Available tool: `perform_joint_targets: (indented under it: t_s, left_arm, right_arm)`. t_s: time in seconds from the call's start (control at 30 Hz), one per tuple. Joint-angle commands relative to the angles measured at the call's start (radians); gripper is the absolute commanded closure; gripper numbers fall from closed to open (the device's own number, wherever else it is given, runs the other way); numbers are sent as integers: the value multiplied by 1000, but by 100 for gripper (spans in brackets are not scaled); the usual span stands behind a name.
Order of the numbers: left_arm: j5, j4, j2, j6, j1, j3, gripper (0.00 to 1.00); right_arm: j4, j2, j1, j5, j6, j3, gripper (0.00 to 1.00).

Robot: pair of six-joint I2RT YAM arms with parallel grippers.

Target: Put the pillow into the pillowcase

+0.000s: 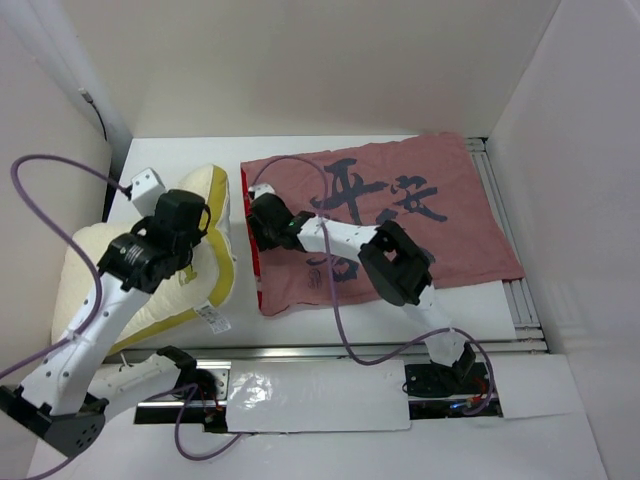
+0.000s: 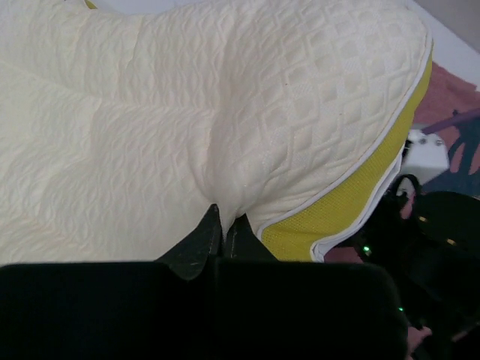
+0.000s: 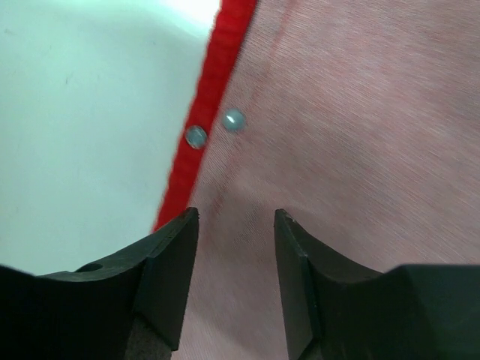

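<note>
Left claw first: I'm clamping it tight on a fold of the pillow, pinching the quilted cream top right next to where the yellow edging is running along the side. The pillow is sitting on the left part of the surface, bunching up around my left wrist, and its white tag is hanging off the near corner. My right claw is standing apart and gripping nothing. It's hanging low over the pillowcase, with dull pink cloth showing in the gap between the fingers. Just past the tips, the bright red hem is running along the pillowcase's left edge. Two small silvery studs are sitting there, one on the red strip and one just beside it on the pink. Further out, the pillowcase is lying flat with the pink face up, spreading toward the back right of the surface with the dark calligraphy marks showing. Its red edge is lying just beside the pillow's yellow side, but honestly I can't tell if they're touching.
</note>
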Motion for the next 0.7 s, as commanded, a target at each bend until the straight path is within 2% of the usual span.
perform_joint_targets:
  t_s: [0.0, 0.17, 0.47, 0.57, 0.6, 0.67]
  left_arm:
    - [-80, 70, -94, -6, 25, -50, 100]
    - [-31, 84, -116, 11, 34, -87, 100]
    - [1, 133, -125, 42, 34, -128, 100]
    - [13, 142, -134, 51, 34, -128, 100]
    - [13, 153, -134, 63, 34, -128, 100]
    - [13, 164, -134, 63, 34, -137, 100]
  right_arm:
    - [-29, 68, 25, 81, 31, 127, 48]
    - [-72, 157, 61, 163, 42, 203, 48]
    - [-127, 204, 100, 292, 65, 261, 53]
    - [-161, 217, 100, 302, 92, 261, 58]
    - [-161, 217, 100, 302, 102, 261, 68]
    - [-161, 208, 91, 302, 114, 232, 75]
